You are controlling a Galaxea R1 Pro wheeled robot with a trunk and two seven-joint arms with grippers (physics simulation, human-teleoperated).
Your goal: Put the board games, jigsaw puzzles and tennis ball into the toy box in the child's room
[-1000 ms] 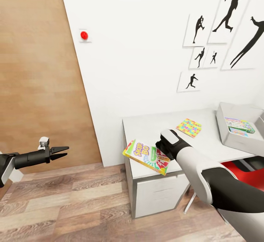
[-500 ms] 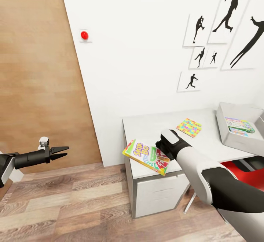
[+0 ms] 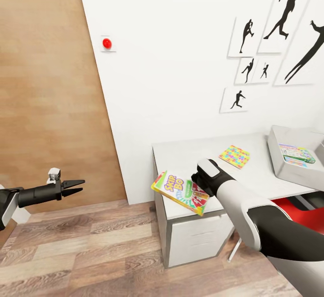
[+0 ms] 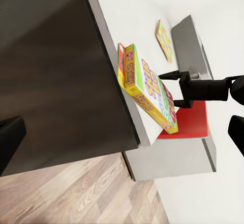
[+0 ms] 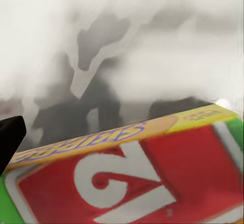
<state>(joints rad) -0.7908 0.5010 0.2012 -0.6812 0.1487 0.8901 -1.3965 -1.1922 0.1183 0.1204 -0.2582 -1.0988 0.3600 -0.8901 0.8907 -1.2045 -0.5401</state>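
Observation:
The green-yellow Skip-Bo board game [image 3: 179, 192] hangs tilted over the near left corner of the table [image 3: 193, 153]. My right gripper [image 3: 197, 188] is shut on its right end, and the left wrist view shows that grip [image 4: 177, 88] on the box [image 4: 145, 89]. Up close, the red cards on the box [image 5: 127, 178] show. A jigsaw puzzle [image 3: 234, 156] lies flat mid-table. The grey toy box [image 3: 288, 169] stands at the table's right end with a pale green game box [image 3: 296, 153] inside. My left gripper [image 3: 82, 186] hovers open over the floor, far to the left.
A white drawer cabinet [image 3: 198, 238] sits under the table's left end, with a red chair [image 3: 301, 211] to its right. A wood-panelled wall [image 3: 45, 86] is on the left. A red button [image 3: 106, 43] and athlete pictures [image 3: 279, 41] hang on the white wall. Plank floor [image 3: 90, 252] lies below.
The whole picture has shifted slightly, so the camera moved. Both arms hold their poses and the Skip-Bo box stays in my right gripper.

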